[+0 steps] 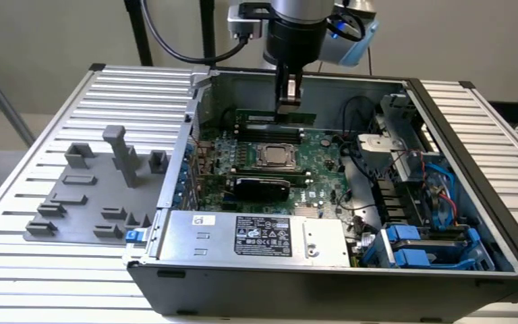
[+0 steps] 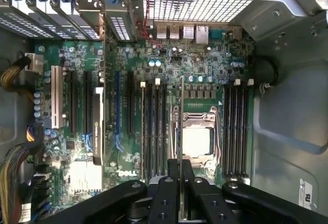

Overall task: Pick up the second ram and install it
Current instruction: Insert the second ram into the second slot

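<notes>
My fingers (image 2: 165,193) pinch the second ram (image 1: 282,116) above the far DIMM slots (image 1: 264,129); I'd hold it upright, slot-parallel (no tilt)

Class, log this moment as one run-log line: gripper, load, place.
gripper: shut on the second ram | place: inside open computer case, over the motherboard near the processor | seated: cannot tell
</notes>
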Available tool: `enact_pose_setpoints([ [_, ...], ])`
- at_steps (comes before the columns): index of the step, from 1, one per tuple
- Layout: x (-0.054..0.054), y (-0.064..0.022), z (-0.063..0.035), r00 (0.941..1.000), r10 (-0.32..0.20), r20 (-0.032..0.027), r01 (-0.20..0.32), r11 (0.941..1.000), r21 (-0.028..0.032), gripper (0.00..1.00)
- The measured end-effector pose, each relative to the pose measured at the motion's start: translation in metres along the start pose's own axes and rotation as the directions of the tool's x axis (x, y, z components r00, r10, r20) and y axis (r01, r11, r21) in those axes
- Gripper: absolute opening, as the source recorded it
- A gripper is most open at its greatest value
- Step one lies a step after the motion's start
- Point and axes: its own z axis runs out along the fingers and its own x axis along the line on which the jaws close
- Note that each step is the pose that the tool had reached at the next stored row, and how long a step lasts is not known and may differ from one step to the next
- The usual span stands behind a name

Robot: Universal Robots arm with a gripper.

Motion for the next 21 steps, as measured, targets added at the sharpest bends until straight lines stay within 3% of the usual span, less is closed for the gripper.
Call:
enact_pose_setpoints([
  [21,0.003,-0.0009,0.0381,1.0,0.0,0.0001,0.0,1.0,0.0,0.0],
])
